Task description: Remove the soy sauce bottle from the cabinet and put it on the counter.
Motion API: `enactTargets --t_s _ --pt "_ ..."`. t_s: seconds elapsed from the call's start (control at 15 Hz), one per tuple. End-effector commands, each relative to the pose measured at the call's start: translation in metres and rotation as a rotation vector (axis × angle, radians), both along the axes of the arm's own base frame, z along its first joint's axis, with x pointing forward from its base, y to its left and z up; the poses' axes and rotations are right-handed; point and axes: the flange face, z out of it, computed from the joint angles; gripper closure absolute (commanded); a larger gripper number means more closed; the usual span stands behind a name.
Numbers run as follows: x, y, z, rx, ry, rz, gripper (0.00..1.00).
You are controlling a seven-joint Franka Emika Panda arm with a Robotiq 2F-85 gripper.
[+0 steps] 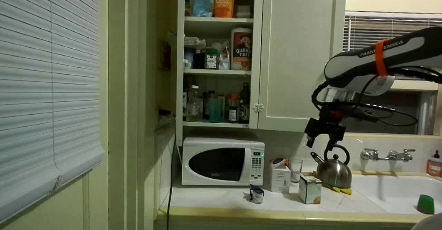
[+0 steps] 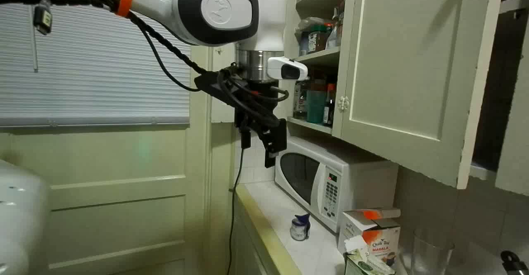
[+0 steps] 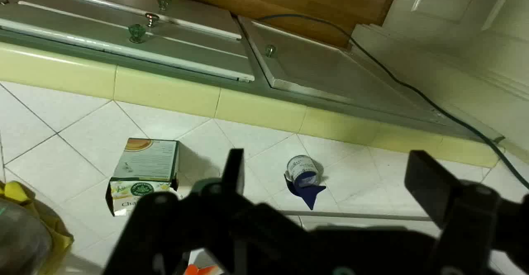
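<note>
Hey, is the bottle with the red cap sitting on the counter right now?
No, the red-capped bottle stands in the cabinet, on the shelf above the microwave.

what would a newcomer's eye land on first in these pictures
Likely the robot arm at the right of an exterior view, an orange band around it, its open gripper pointing down. Next, the open cabinet above the white microwave, a red-capped bottle on its crowded lowest shelf. Then the shiny kettle beside the sink.
</note>
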Motion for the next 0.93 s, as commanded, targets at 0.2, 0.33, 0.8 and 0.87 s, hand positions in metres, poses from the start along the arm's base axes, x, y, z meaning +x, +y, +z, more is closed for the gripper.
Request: enactTargets --t_s 0.2,0.33,0.8,0.87 --pt "0.000 0.000 0.001 0.000 0.000 0.000 0.00" --pt "0.000 0.000 0.001 0.000 0.000 0.000 0.00" --pt "0.015 0.035 0.010 -0.053 -0.106 0.040 0.00" --pt "0.022 0.053 0.016 -0.061 -0.157 0.047 0.00"
